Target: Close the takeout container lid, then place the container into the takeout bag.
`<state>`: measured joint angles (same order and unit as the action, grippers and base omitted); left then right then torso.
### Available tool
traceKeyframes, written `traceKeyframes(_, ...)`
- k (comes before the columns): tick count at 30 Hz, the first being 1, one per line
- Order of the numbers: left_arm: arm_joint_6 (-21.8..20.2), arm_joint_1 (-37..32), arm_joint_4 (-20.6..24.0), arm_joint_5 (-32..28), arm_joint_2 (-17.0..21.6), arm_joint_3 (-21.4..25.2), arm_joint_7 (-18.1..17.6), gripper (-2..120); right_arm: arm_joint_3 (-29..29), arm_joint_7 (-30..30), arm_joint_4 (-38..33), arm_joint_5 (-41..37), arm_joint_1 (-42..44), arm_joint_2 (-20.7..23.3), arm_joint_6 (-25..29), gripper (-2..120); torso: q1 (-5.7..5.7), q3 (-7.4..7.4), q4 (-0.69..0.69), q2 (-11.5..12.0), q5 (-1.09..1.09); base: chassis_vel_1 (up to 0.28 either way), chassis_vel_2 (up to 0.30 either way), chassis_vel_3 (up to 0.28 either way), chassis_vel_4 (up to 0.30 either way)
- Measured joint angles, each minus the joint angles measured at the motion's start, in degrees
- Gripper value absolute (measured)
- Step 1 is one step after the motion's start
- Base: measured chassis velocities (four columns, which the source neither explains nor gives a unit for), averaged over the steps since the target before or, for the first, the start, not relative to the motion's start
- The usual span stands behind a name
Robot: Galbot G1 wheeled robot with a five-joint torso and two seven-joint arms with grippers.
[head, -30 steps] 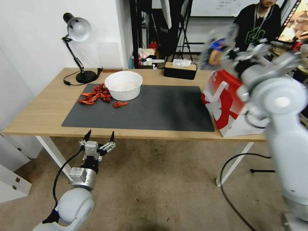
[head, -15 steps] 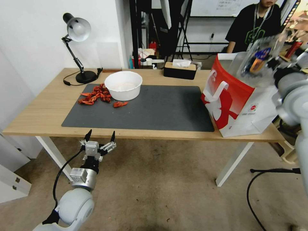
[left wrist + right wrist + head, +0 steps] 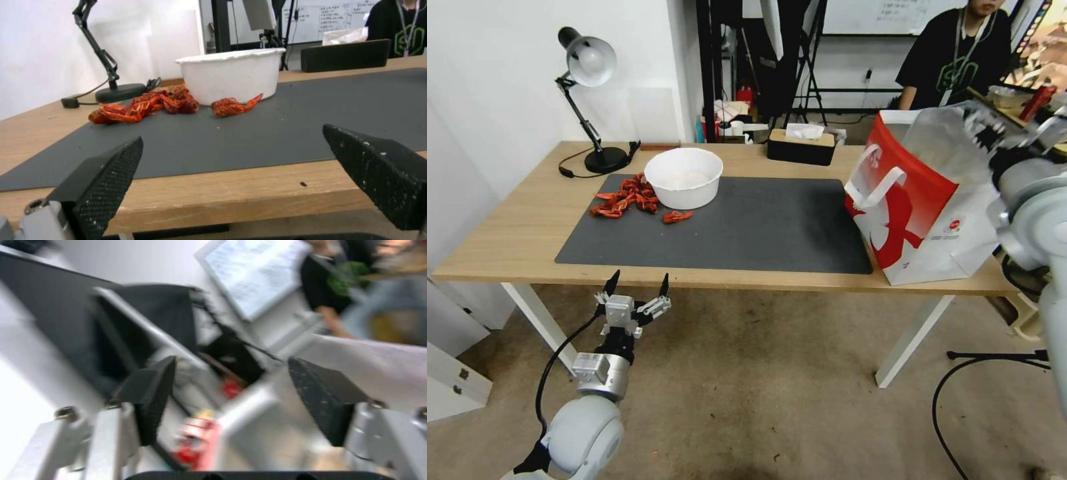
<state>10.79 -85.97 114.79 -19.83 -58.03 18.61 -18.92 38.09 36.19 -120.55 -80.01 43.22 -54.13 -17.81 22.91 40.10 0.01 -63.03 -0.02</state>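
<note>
The red-and-white takeout bag (image 3: 920,200) stands open at the right end of the wooden table (image 3: 514,233), beside a dark mat (image 3: 747,227). The right gripper (image 3: 1010,130) hovers at the bag's mouth, jaws spread and empty. The left gripper (image 3: 635,285) hangs just in front of the table's front edge, jaws apart.

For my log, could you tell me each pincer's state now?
Left pincer: open, empty, just in front of the table edge.
Right pincer: open, empty, above the takeout bag.
</note>
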Motion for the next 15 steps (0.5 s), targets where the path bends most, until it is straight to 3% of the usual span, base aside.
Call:
traceKeyframes(6, 0.05, -0.57, 0.28, 0.08, -0.35, 0.31, 0.0, 100, -0.92, -9.52, -5.41, 1.71, 4.52, 1.77, 3.53, 89, 0.0, 0.0, -0.01, 0.0, 0.03, 0.0, 0.0, 0.0, 0.0)
traceKeyframes(8, 0.07, -0.81, 0.34, 0.31, -0.77, 0.34, -0.01, 100, -2.33, -15.19, -9.11, 6.14, 8.58, 2.39, 4.53, 98, 0.0, 0.0, 0.0, 0.0, 0.02, 0.0, 0.0, 0.0, 0.0)
traceKeyframes(13, 0.1, -1.08, 0.42, 0.66, -1.27, 0.35, 0.0, 100, -4.02, -22.31, -12.72, 14.27, 13.92, 2.72, 5.29, 100, -0.01, 0.0, -0.01, 0.0, 0.02, 0.0, 0.0, 0.0, 0.0)
traceKeyframes(15, 0.12, -1.22, 0.49, 0.88, -1.57, 0.35, 0.0, 100, -5.1, -26.29, -14.17, 21.49, 17.64, 2.57, 5.91, 100, 0.0, 0.0, -0.01, 0.0, 0.01, 0.0, 0.0, 0.0, 0.0)
